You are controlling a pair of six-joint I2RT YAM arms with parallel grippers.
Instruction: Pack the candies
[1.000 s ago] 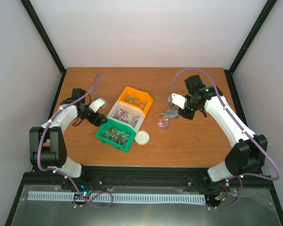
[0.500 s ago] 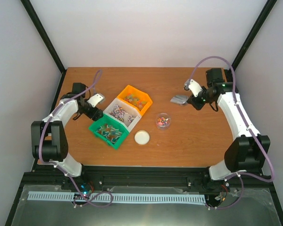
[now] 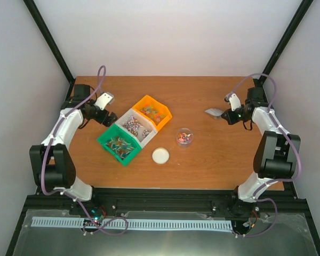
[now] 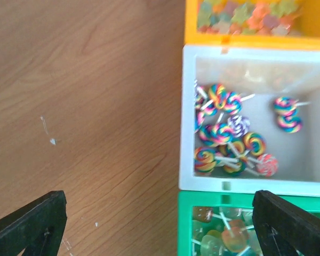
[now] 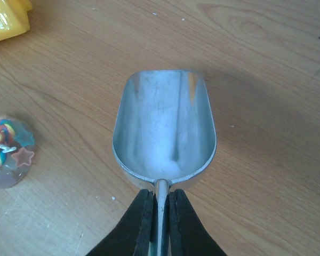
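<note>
The candies show as tiny mixed-colour pieces in a small clear round cup (image 3: 184, 136), at the left edge of the right wrist view (image 5: 5, 154). More gummy pieces lie in the orange bin (image 3: 152, 112) (image 4: 245, 13). My right gripper (image 3: 226, 113) (image 5: 160, 208) is shut on the handle of the silver scoop (image 3: 213, 112) (image 5: 164, 128). The scoop is empty and far right of the cup. My left gripper (image 3: 105, 117) (image 4: 160, 234) is open and empty, just left of the bins.
A white bin (image 3: 136, 126) (image 4: 256, 112) holds swirl lollipops and a green bin (image 3: 117, 144) (image 4: 224, 229) holds flat lollipops, in a diagonal row with the orange bin. A white round lid (image 3: 160, 155) lies in front of the cup.
My right gripper has carried the scoop from beside the cup to the table's right side. The row of bins has slid left, and my left gripper has drawn back to the far left.
</note>
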